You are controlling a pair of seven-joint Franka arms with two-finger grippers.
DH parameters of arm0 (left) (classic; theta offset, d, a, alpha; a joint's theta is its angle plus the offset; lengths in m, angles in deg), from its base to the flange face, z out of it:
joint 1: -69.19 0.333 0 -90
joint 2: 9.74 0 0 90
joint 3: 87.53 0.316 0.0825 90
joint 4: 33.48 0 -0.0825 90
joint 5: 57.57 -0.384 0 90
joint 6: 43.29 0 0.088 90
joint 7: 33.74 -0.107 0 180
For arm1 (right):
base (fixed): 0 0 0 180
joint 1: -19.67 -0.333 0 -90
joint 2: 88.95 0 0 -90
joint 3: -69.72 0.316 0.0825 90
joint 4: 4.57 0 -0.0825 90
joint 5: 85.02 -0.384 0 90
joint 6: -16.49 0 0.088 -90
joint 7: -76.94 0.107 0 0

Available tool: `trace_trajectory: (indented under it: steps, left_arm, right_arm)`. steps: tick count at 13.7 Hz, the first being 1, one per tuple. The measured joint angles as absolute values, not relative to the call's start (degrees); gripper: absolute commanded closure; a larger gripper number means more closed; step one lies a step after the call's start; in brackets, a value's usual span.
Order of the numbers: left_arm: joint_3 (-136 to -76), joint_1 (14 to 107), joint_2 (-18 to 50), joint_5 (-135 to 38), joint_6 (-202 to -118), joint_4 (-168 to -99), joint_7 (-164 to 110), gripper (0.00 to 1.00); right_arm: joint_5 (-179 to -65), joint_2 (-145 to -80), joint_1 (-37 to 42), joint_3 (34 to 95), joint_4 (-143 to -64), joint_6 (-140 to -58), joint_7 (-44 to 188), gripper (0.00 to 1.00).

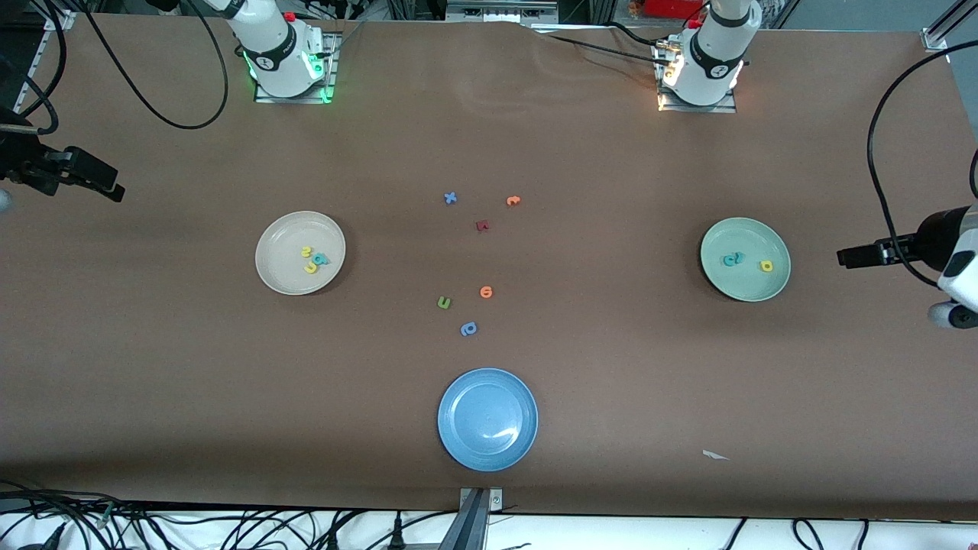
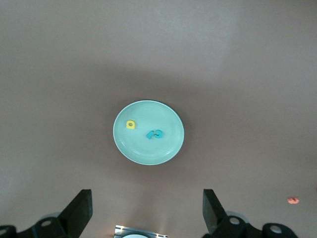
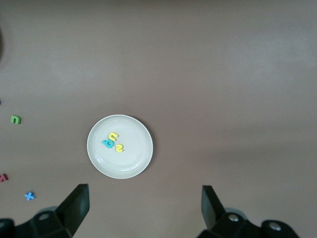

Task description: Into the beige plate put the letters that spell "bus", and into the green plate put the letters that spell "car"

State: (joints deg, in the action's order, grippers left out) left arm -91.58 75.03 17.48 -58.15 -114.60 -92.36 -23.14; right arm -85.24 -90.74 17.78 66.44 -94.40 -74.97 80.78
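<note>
With both the left gripper [image 2: 146, 210] and the right gripper [image 3: 143, 208] spread wide and empty, we see light, squashy foam: bus letters [image 1: 314, 260] in the beige plate [image 1: 276, 276], car letters [image 1: 746, 261] in the green plate [image 1: 745, 289], best pinched by their edges.

The table [image 1: 229, 367] is plain brown. The beige plate [image 1: 279, 279] carries two yellow letters and a teal one [image 1: 322, 260]; the green plate [image 1: 752, 286] — pale sage — holds teal letters [image 1: 733, 259] and a yellow one [image 1: 766, 266]. A blue plate [image 1: 458, 443] is glossy. Loose letters — blue [image 1: 451, 198], orange [image 1: 513, 200], maroon [image 1: 482, 225], green [image 1: 444, 303].
</note>
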Motion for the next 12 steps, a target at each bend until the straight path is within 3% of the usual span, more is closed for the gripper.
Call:
trace_trajectory:
  steps: [3, 7, 12]
  left_arm:
    - [-90.03, 73.45, 15.06, -57.23, -119.94, -94.76, -23.5, 0.05]
    - [-89.9, 72.7, 7.12, -57.23, -133.15, -108.71, -23.7, 0.0]
    - [-88.87, 72.13, 3.45, -57.23, -135.53, -113.53, -23.93, 0.01]
  right_arm:
    - [-85.29, -90.75, 17.77, 66.44, -94.4, -74.92, 80.78, 0.0]
    - [-85.3, -90.75, 17.77, 66.4, -94.4, -74.64, 80.78, 0.0]
    - [-85.31, -90.75, 17.79, 65.46, -94.4, -74.48, 80.78, 0.0]
